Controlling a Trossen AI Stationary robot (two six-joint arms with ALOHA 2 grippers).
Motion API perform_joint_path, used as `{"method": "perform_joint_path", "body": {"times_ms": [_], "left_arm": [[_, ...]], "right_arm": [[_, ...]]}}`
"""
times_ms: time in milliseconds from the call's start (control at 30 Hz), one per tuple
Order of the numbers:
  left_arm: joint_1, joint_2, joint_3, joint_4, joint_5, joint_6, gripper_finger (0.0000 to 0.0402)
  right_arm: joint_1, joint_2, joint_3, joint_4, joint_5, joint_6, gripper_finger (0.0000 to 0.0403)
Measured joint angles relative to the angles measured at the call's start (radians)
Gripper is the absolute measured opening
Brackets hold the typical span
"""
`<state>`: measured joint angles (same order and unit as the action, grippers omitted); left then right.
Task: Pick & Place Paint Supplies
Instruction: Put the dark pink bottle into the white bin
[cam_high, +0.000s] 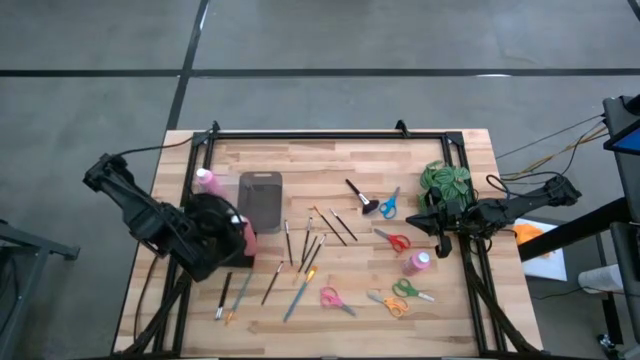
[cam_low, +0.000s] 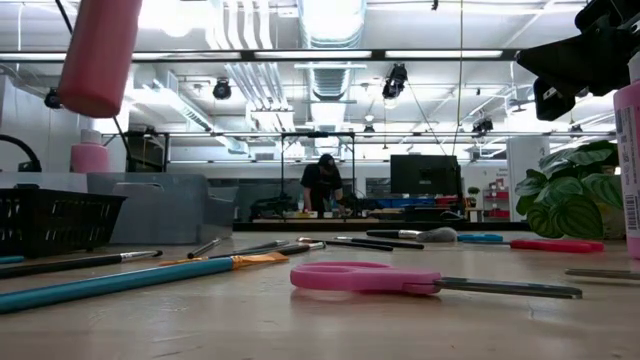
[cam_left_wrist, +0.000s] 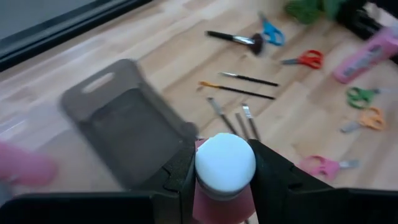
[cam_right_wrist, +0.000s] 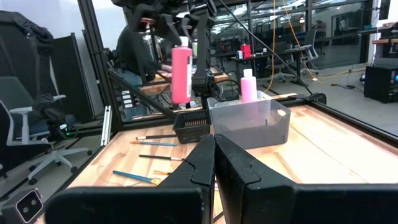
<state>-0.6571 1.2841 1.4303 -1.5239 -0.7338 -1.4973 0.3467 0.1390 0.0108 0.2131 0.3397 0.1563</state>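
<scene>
My left gripper (cam_high: 240, 236) hangs over the table's left part, just near of the grey bin (cam_high: 260, 197), shut on a pink bottle (cam_right_wrist: 181, 71) with a white cap. A second pink bottle (cam_high: 205, 180) stands to the left of the bin. A third (cam_high: 420, 262) stands on the right part of the table. Several thin paintbrushes (cam_high: 310, 242) lie on the wood in the middle, and the stubby black brush (cam_high: 360, 197) lies farther back. My right gripper (cam_right_wrist: 214, 148) is shut, touches nothing and waits at the right edge by the plant. My left gripper pinches the pink bottle between its two fingers (cam_left_wrist: 273, 177), just below the white cap (cam_left_wrist: 225, 163). It comes from above, pointing down. The bottle hangs below the fingers, close to upright and lifted clear of the table (cam_low: 100, 50).
A black mesh basket (cam_right_wrist: 191, 126) sits beside the grey bin. Blue (cam_high: 388, 205), red (cam_high: 396, 240), pink (cam_high: 335, 298), green (cam_high: 410, 291) and orange (cam_high: 390, 304) scissors lie among the brushes. The leafy plant (cam_high: 446, 180) stands at the right edge. A person shows in the room beyond the table.
</scene>
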Motion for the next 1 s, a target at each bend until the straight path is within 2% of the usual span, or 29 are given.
{"method": "perform_joint_path", "body": {"times_ms": [67, 233, 533, 733, 1000], "left_arm": [[0.000, -0.010, 0.000, -0.052, 0.000, -0.071, 0.0107], [0.019, -0.063, -0.036, -0.050, -0.020, -0.075, 0.0107], [0.153, -0.150, -0.111, -0.047, -0.010, -0.070, 0.0107], [0.295, -0.191, -0.135, -0.048, 0.008, 0.002, 0.0107], [0.555, -0.182, -0.141, -0.045, 0.016, 0.157, 0.0107]], "right_arm": [[0.000, 0.000, 0.000, 0.000, 0.000, 0.000, 0.0008], [0.000, 0.000, 0.000, 0.000, 0.000, 0.000, 0.0008], [0.000, 0.000, 0.000, 0.000, 0.000, 0.000, 0.0009], [0.000, 0.000, 0.000, 0.000, 0.000, 0.000, 0.0008], [0.000, 0.000, 0.000, 0.000, 0.000, 0.000, 0.0009]]}}
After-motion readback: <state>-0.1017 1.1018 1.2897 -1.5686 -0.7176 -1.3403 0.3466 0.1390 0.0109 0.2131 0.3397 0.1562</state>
